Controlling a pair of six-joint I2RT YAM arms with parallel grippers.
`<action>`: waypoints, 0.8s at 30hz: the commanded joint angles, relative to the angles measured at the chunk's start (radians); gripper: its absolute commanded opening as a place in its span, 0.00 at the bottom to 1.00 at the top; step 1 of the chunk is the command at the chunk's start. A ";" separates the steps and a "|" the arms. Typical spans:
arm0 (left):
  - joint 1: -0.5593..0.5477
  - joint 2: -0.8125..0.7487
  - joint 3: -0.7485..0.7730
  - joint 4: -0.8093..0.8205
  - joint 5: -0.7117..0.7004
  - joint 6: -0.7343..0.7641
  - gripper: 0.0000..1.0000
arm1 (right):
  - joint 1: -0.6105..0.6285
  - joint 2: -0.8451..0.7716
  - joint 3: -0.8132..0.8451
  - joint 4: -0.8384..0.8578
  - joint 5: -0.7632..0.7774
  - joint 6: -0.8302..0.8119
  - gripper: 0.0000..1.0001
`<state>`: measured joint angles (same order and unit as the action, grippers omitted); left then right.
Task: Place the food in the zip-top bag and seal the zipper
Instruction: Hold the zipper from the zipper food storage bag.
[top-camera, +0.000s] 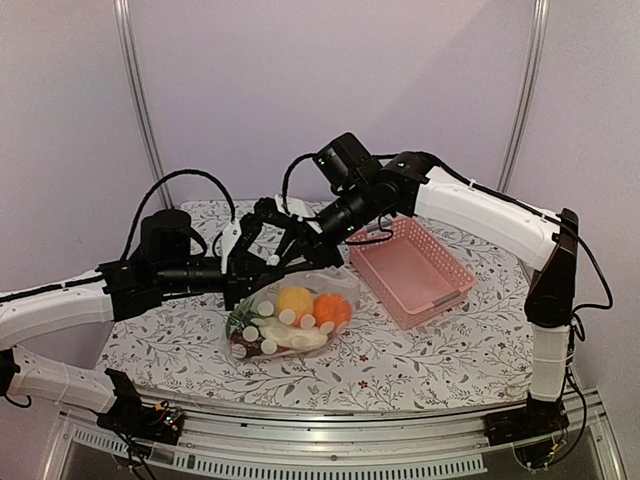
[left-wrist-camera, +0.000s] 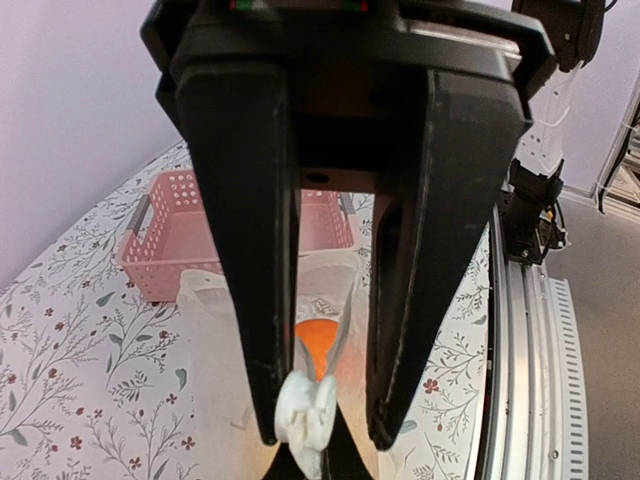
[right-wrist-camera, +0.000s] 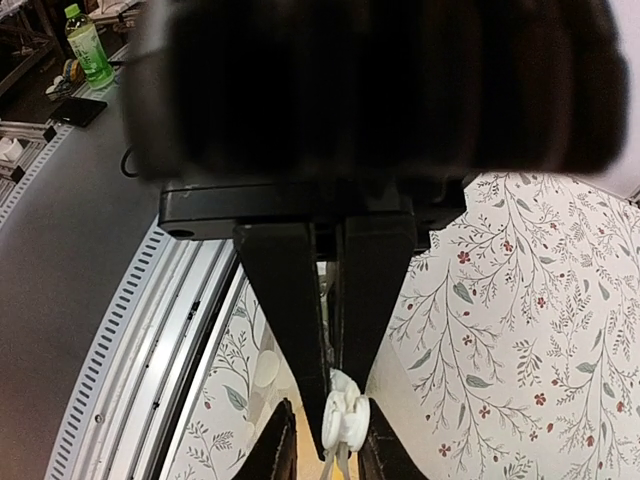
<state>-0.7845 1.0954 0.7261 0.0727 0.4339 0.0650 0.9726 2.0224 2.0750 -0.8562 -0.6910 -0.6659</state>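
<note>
Grips the bag's (top-camera: 345, 282) bunched top edge in the left gripper (left-wrist-camera: 330, 440), clamped tight; pinches the same edge from the opposite side with the right gripper (right-wrist-camera: 338, 428), tips nearly meeting. Just below both, on the table (top-camera: 430, 360): bag body, food (top-camera: 296, 300) inside. Beyond the left gripper, a basket (top-camera: 410, 270).

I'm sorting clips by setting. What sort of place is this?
Likely a robot test booth in a lab or workshop: plain partition walls on metal poles, a metal mounting rail along the table, and a drink bottle off to the side.
</note>
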 joint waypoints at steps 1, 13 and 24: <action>-0.010 -0.018 -0.017 -0.010 -0.006 0.016 0.02 | 0.000 0.018 0.028 0.003 0.016 0.027 0.19; -0.011 -0.013 -0.016 -0.014 -0.010 0.021 0.02 | -0.012 0.014 0.035 0.029 0.016 0.087 0.16; -0.011 -0.015 -0.008 -0.019 -0.033 0.012 0.10 | -0.013 0.017 0.033 0.024 0.062 0.076 0.00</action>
<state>-0.7845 1.0924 0.7242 0.0681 0.4244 0.0761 0.9657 2.0228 2.0880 -0.8299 -0.6640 -0.5827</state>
